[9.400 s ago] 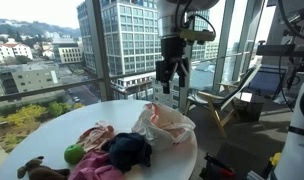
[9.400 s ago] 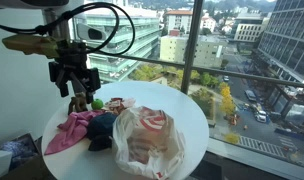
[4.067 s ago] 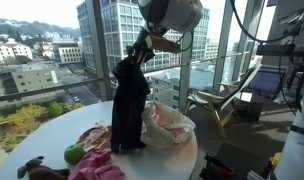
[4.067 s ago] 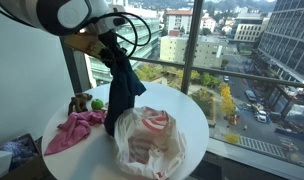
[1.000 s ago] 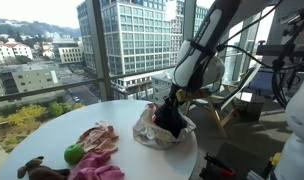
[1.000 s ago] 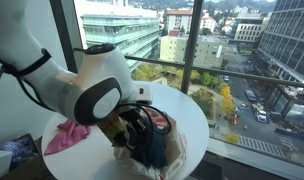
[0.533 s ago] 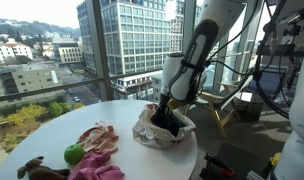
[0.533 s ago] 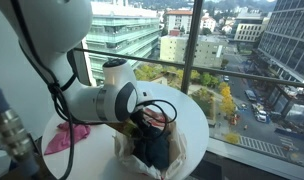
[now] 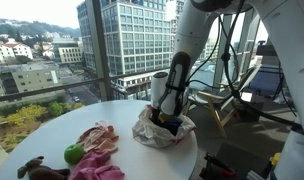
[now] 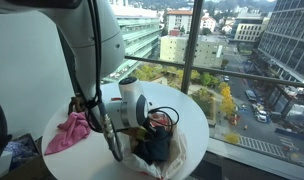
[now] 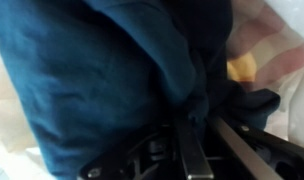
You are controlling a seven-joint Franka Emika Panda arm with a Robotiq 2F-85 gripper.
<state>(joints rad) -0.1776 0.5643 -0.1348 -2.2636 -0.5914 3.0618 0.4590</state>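
- My tool point(image 11: 202, 128) is pinched almost closed on a fold of the dark blue cloth point(image 11: 102, 70) – the wrist view shows the fabric bunched right at the fingers
- That cloth sits down inside the open plastic bag point(image 9: 144, 133); in both exterior views it fills the mouth of the bag, with my tool point(image 10: 152, 128) lowered in with it
- As I judge it, this piece is as good as bagged, though I have not let go of it
- Lying outside the bag are a pink cloth point(image 10: 70, 130) and a striped peach cloth point(image 9: 95, 138), well apart from the bag, so I reckon the work is partly done
- A green apple point(image 9: 73, 154) and a brown soft toy point(image 9: 37, 168) lie near those cloths
- The counter point(image 9: 52, 135) is round and white, and the bag stands toward one edge
- The room is high up – floor-to-ceiling windows point(image 9: 127, 40) look out on office blocks and trees
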